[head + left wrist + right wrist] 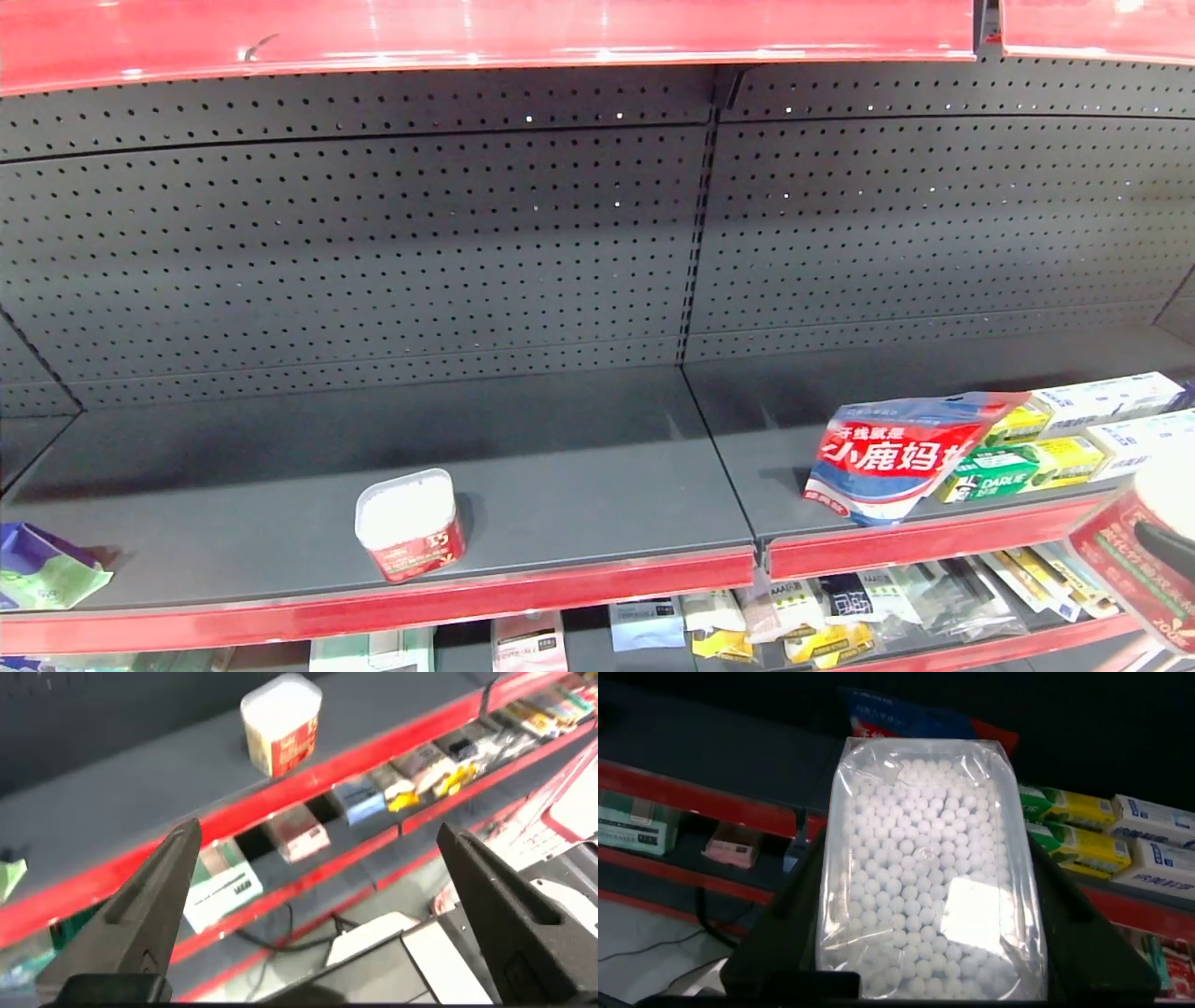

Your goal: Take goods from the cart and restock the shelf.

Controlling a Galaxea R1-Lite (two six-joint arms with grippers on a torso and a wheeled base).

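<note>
Dark grey shelf board with a red front lip, backed by a perforated panel, spans the work area. Right gripper: fingers are spread to the width of a cotton-swab tub and pressed against its two long sides. The tub's clear lid faces the wrist camera and shows white swab tips. Beyond these fingertips, on the board, a red, white and blue pouch lies tilted at the front lip. Green-and-yellow toothpaste boxes sit just beside the pouch, with white cartons just beside them in turn. Left gripper: fingers are set wide apart with nothing between them. Ahead of these fingertips a second cotton-swab tub stands upright near the front lip, well apart from the pouch. Below the lip, assorted packets lie on the lower shelf. Farther to the left of the left fingers, a green-and-purple packet lies at the board's end.
</note>
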